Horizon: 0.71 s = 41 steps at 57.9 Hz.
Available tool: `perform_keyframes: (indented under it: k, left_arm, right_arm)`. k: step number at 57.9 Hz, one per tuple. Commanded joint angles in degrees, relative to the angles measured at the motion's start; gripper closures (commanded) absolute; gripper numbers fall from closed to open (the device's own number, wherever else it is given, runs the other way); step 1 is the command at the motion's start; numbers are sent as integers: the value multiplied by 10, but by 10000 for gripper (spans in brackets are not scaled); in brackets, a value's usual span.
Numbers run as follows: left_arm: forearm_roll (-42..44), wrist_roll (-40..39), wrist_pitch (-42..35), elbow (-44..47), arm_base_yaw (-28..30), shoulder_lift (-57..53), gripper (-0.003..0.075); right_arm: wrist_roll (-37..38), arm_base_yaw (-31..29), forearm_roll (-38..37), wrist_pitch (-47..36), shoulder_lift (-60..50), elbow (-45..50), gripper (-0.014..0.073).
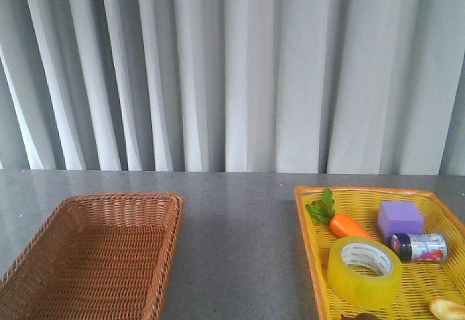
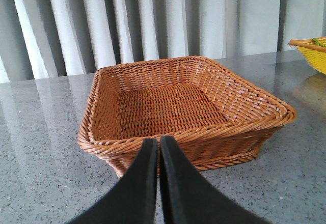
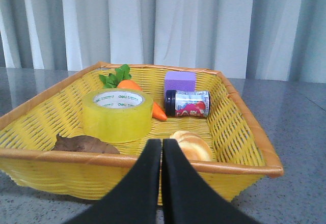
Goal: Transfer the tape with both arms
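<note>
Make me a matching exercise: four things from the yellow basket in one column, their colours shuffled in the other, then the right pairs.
Things:
1. tape
2. carrot
3. block
4. bread roll

Colours:
A. purple
B. golden tan
C. translucent yellow
D. orange with green leaves

Pairs: 1-C, 2-D, 3-A, 4-B

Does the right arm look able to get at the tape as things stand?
Probably yes. The tape lies flat in the yellow basket with its top uncovered; the carrot only borders its far side. The right hand sits shut just outside the near rim, so it must open first.
</note>
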Motion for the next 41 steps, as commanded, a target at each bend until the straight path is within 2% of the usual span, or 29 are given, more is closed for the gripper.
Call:
perform_keyframes:
  k: [1, 29, 41]
  left_arm:
    - [-6, -5, -46, -4, -2, -10, 725]
    - [-6, -5, -47, -4, -2, -10, 726]
    - [-6, -13, -76, -50, -2, -9, 726]
  right_arm:
    - [-4, -3, -4, -41, -5, 2, 599]
    - [-7, -3, -3, -55, -5, 1, 599]
    - [9, -3, 39, -57, -5, -28, 599]
